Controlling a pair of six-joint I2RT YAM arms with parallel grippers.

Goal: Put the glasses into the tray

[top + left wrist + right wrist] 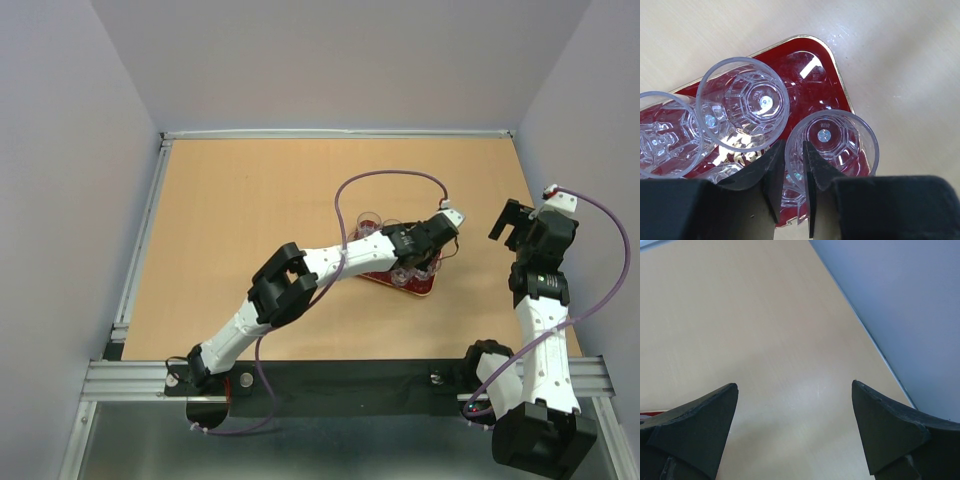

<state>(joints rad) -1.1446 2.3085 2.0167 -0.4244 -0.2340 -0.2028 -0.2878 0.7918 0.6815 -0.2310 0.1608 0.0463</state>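
The dark red tray (832,82) with a gold rim lies right of the table's middle (418,286), and several clear glasses stand upright on it. In the left wrist view one glass (840,145) stands at the tray's near right corner, and two more glasses (742,102) (660,135) are to its left. My left gripper (793,145) reaches over the tray (430,262), its fingers a little apart astride the left wall of the corner glass. One finger is inside that glass, the other outside, with slack on both sides. My right gripper (795,390) hangs wide open over bare table at the right (512,226).
The pale wall (900,300) runs close along the table's right edge beside my right gripper. A purple cable (390,178) loops above the left arm. Metal rails (140,240) border the table's left and back edges.
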